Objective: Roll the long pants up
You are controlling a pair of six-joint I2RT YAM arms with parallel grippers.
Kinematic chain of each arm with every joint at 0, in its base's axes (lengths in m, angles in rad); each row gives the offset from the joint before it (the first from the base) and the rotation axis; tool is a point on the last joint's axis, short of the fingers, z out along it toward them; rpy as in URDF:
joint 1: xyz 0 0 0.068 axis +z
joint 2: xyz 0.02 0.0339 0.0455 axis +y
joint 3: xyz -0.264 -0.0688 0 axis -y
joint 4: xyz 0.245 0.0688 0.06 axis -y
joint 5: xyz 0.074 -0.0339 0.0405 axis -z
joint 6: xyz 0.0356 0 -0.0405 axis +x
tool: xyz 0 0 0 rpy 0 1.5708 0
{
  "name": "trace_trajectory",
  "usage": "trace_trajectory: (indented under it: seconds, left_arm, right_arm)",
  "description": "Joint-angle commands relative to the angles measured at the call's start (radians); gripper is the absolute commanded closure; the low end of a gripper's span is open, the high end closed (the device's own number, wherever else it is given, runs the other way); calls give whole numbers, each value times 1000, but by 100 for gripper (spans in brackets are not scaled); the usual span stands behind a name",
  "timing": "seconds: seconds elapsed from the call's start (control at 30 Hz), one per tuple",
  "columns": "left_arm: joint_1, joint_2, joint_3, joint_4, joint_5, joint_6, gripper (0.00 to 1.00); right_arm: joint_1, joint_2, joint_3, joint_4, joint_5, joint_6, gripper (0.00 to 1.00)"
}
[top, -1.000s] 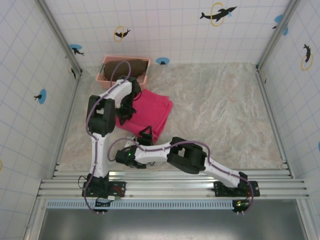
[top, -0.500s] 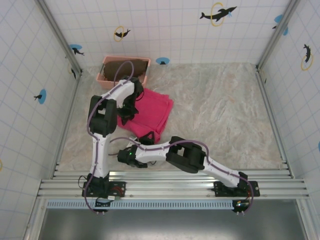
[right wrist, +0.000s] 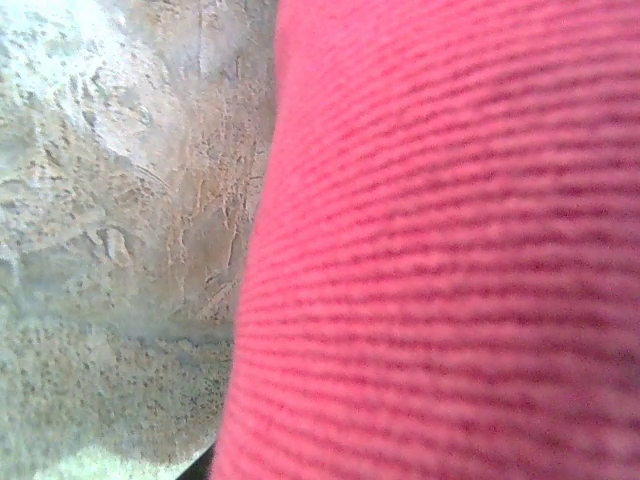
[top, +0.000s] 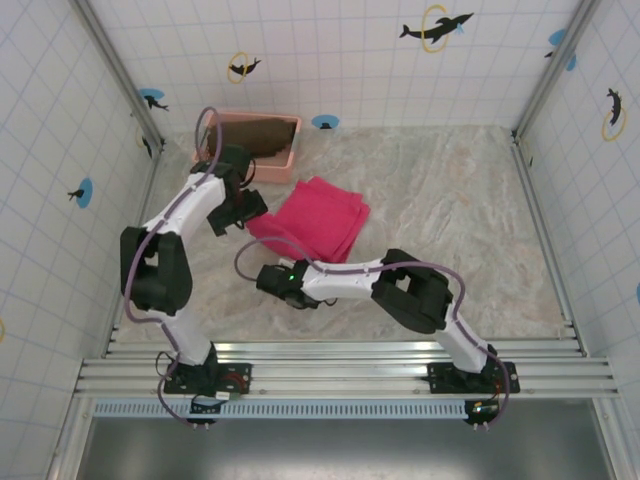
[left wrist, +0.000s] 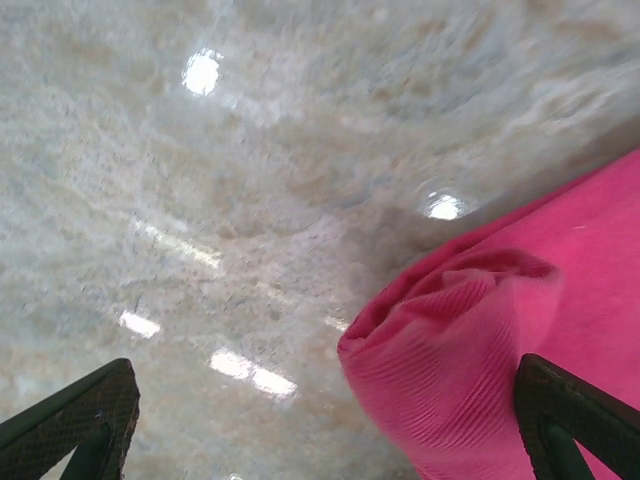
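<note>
The long pants (top: 318, 222) lie as a folded bright pink bundle on the marble tabletop, left of centre. My left gripper (top: 238, 212) hangs at the bundle's left corner. It is open, and both dark fingertips (left wrist: 85, 420) sit far apart. In the left wrist view a rolled pink edge of the pants (left wrist: 470, 350) lies on the table between the fingertips, nearer the right one, and is not gripped. My right gripper (top: 292, 271) is at the bundle's near edge. Ribbed pink fabric of the pants (right wrist: 440, 250) presses right up to the right wrist camera, hides the fingers and looks pinched.
A pink basket (top: 296, 140) with a dark brown cloth (top: 262, 138) in it stands at the back left, just behind the left arm. Tiled walls enclose the table on three sides. Bare marble (top: 460, 210) stretches to the right of the pants.
My left gripper let go, opened wide and rose off the pants. My right gripper closed at the near edge. The bundle shifted right and turned.
</note>
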Motion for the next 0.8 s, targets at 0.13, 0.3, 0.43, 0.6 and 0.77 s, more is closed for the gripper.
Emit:
trace_trajectory:
  seconds: [0.13, 0.3, 0.43, 0.6, 0.77]
  left_arm:
    - [0, -160, -243, 320, 183, 28, 2]
    - [-24, -246, -402, 492, 237, -5, 3]
    - [-32, -308, -569, 751, 306, -91, 3]
    - [-34, -324, -738, 1055, 354, -206, 3]
    - [-34, -335, -872, 1281, 348, -294, 3]
  right_arm:
    - [-137, -43, -93, -34, -498, -85, 100]
    - [-167, -26, -101, -54, -578, -119, 100]
    - [-178, -28, -111, -59, -626, -119, 100]
    - [-180, -27, -111, -77, -664, -125, 100]
    - [-180, -22, -105, -92, -687, -129, 100]
